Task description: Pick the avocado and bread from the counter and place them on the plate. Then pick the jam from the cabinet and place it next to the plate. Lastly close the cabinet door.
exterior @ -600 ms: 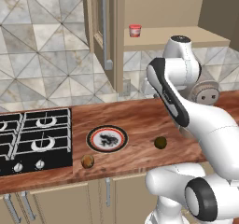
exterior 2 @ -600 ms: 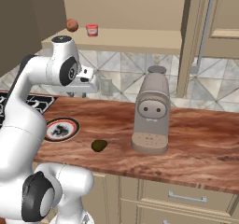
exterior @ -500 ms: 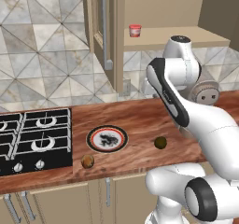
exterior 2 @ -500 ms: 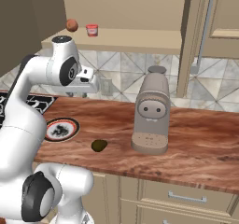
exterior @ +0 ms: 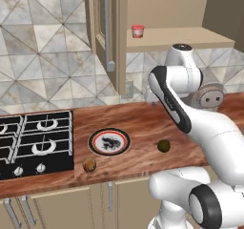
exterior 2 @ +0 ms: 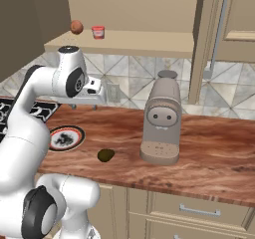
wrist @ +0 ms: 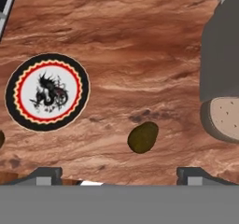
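Two food items were seen on the worktop [exterior: 138, 123], apart from the plate [exterior: 109, 142]: the avocado [exterior: 163, 145] to its right and the bread [exterior: 89, 164] near the front edge, just left of the plate. The plate was bare. The hand [wrist: 119, 174] was held high over the worktop, fingers spread wide with nothing between them; the avocado [wrist: 143, 136] was seen just above the gap between the fingertips in the hand view, the plate [wrist: 47, 92] further left. The jam [exterior: 137, 31] stood on the cabinet [exterior: 181, 13] shelf, beside the open door [exterior: 106, 27]. A coffee machine [exterior 2: 161, 120] stood on the worktop right of the avocado [exterior 2: 105, 155].
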